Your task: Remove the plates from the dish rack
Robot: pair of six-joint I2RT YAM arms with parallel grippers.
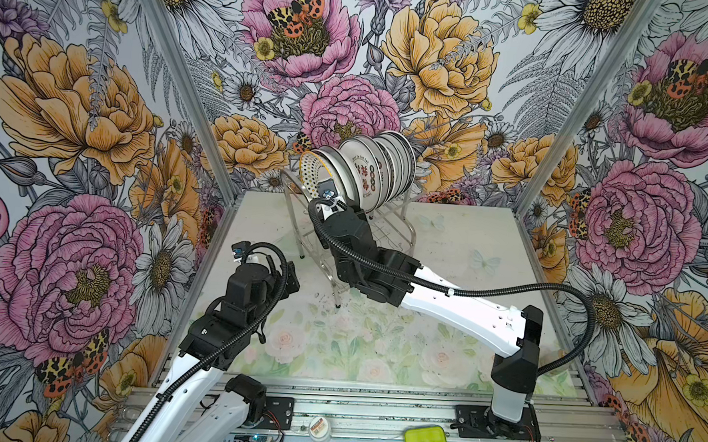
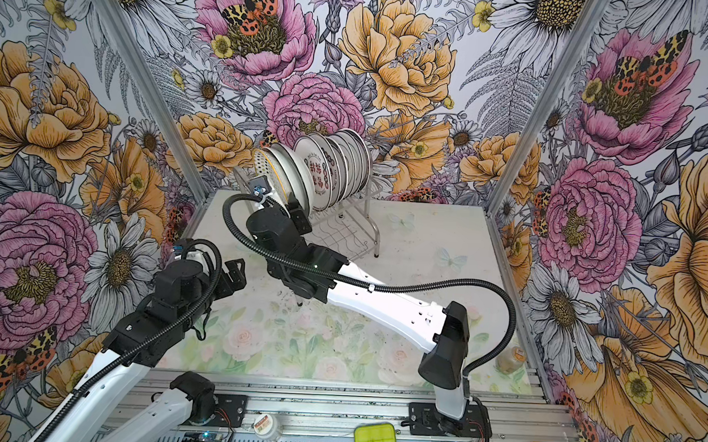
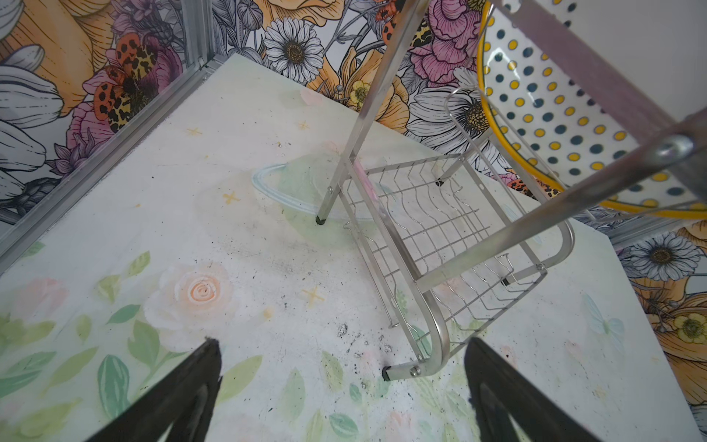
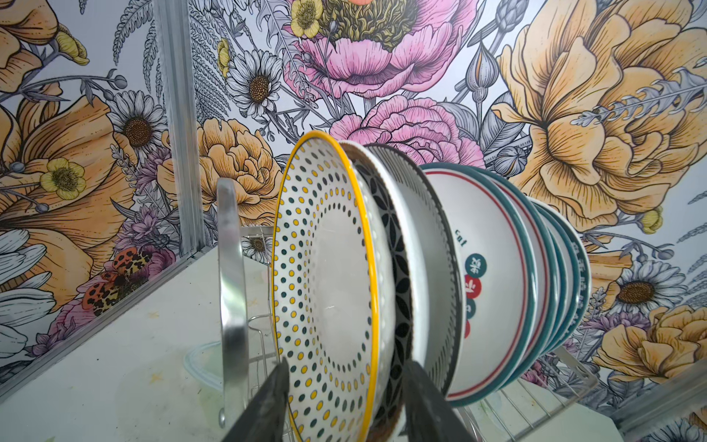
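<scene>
Dish rack [image 4: 231, 287] (shiny steel wire, two tiers, arched end loops) stands at far centre of the table [image 1: 379, 348], w/ the plates [image 1: 371, 169] all on edge in its upper tier, packed close & overlapping. Leftmost is the dotted plate [image 4: 325, 287]: white, rings of yellow & dark teal dots round a plain middle, thin yellow rim. Tight behind it sits the lattice plate [image 4: 398, 268], black petal lattice on white. Next is the striped-rim plate [image 4: 432, 248] w/ fine black ticks at its edge. Then comes the red-character plate [image 4: 493, 268] w/ teal band, thin red line, red & teal roundels. Further right, more teal-banded rims. R gripper [image 4: 346, 363] reaches in from the near side at the row's left end. Its jaws are partly narrowed, one finger on the dotted plate's face side, the other behind the lattice plate, low at their rims; can't tell if they press. L gripper [image 3: 342, 340] hangs over the table near-left of the rack, jaws spread wide, holding nothing, by the rack's near foot.
</scene>
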